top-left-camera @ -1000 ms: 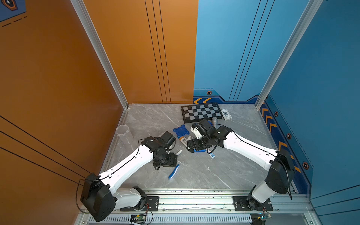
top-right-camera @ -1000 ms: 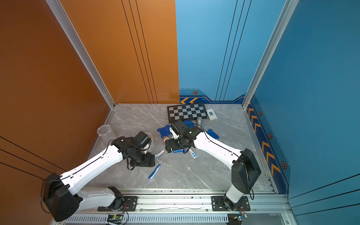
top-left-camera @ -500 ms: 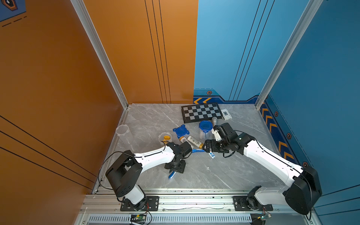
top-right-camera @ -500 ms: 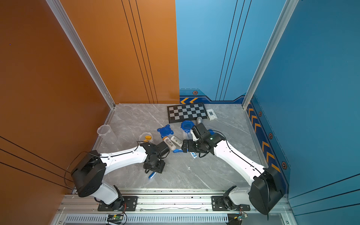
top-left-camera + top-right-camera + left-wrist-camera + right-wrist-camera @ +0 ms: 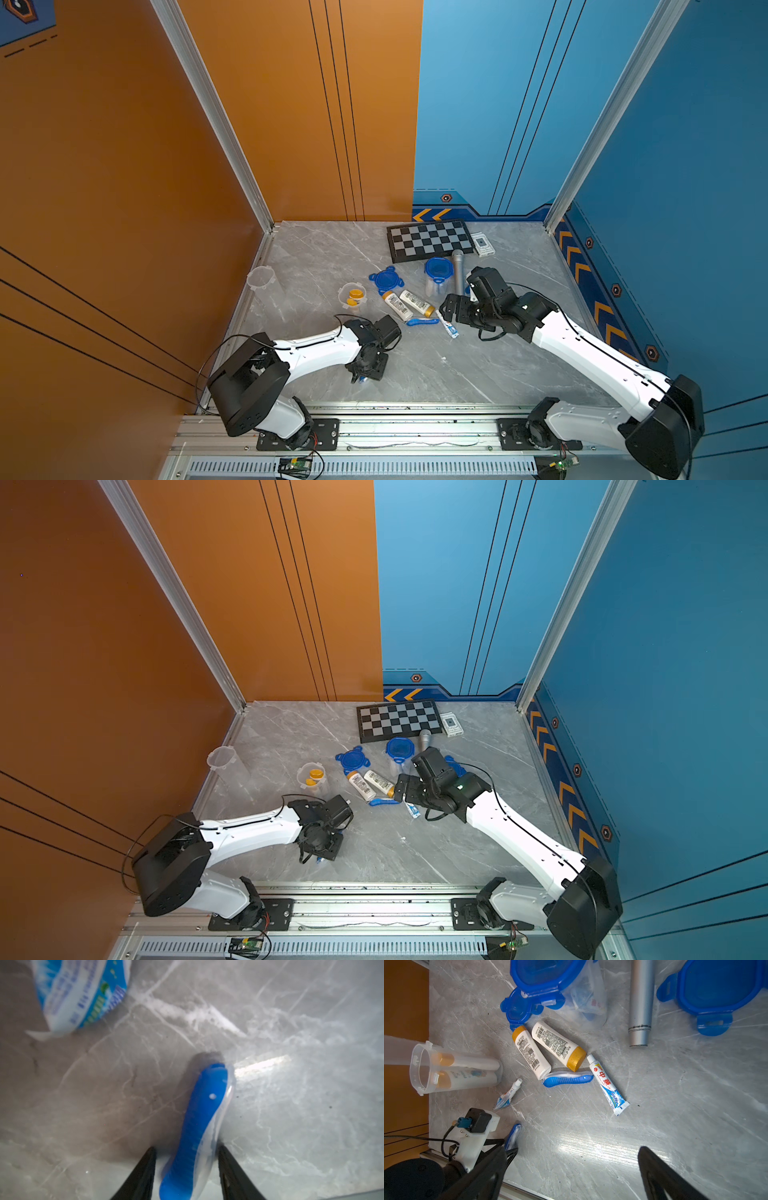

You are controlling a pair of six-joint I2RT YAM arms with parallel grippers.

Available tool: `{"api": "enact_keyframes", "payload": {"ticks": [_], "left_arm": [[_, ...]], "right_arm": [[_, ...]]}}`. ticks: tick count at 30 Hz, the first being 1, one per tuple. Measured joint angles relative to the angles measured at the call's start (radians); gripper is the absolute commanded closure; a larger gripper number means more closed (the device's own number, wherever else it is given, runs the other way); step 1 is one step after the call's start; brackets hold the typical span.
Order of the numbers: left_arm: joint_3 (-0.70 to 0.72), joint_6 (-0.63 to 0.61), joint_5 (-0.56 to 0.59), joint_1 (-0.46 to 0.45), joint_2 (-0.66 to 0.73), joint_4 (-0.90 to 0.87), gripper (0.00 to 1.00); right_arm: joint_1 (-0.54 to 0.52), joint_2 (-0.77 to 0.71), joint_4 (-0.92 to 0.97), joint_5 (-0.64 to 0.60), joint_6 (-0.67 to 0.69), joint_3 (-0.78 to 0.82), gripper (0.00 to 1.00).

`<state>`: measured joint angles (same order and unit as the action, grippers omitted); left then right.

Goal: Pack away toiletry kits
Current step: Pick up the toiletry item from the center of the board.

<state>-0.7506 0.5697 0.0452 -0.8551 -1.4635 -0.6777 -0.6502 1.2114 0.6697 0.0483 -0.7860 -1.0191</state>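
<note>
Two arms share the tabletop [image 5: 415, 365], and the move in hand belongs to the left one. At the 9 o'clock edge an empty clear cup [image 5: 249, 279] stands alone. Just toward the centre is an open cup [image 5: 339, 296] holding two capped bottles [image 5: 355, 294].

From that cup, at about 5 o'clock and near the front edge, the left hand [image 5: 187, 1148] is down low over a blue toothbrush [image 5: 204, 1105]. The brush's long axis runs straight out from between the fingers, square to the line on which they close, so the straddle looks right. The fingers stand apart with a thin strip of tabletop on either side, and as far as I can tell they are not yet clamped. A toothpaste tube [image 5: 83, 995] lies close by, clear of the fingers. Once pinched, the brush would have to travel toward 11 o'clock to reach the open cup.

At the centre, two loose bottles [image 5: 550, 1043], a second toothbrush [image 5: 566, 1079] and a second tube [image 5: 607, 1082] lie together. The right hand [image 5: 574, 1148] hovers at their 3 o'clock, spread wide and empty. For the brush at the front edge, the left arm is plainly the nearer.
</note>
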Motion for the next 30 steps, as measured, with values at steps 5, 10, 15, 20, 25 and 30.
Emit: {"api": "enact_keyframes", "payload": {"ticks": [5,10,15,20,25,30], "left_arm": [[0.045,0.001,0.003,0.001,0.052,0.021,0.76],[0.051,0.016,-0.009,-0.005,0.071,0.025,0.85],[0.049,0.023,-0.023,-0.015,0.174,0.024,0.87],[0.025,0.023,-0.018,-0.016,0.408,0.027,0.9],[-0.013,0.013,-0.003,0.01,0.524,0.026,0.91],[-0.04,-0.025,0.004,0.036,0.524,0.018,0.91]], "right_arm": [[-0.003,0.022,0.0,-0.008,-0.023,0.011,0.0],[0.024,0.105,-0.001,0.043,0.014,-0.003,0.0],[0.029,0.125,-0.036,0.181,0.094,-0.005,0.0],[0.019,0.183,-0.138,0.387,0.185,-0.009,0.01],[-0.014,0.282,-0.233,0.542,0.204,-0.069,0.07],[-0.078,0.428,-0.297,0.643,0.214,-0.226,0.13]]}}
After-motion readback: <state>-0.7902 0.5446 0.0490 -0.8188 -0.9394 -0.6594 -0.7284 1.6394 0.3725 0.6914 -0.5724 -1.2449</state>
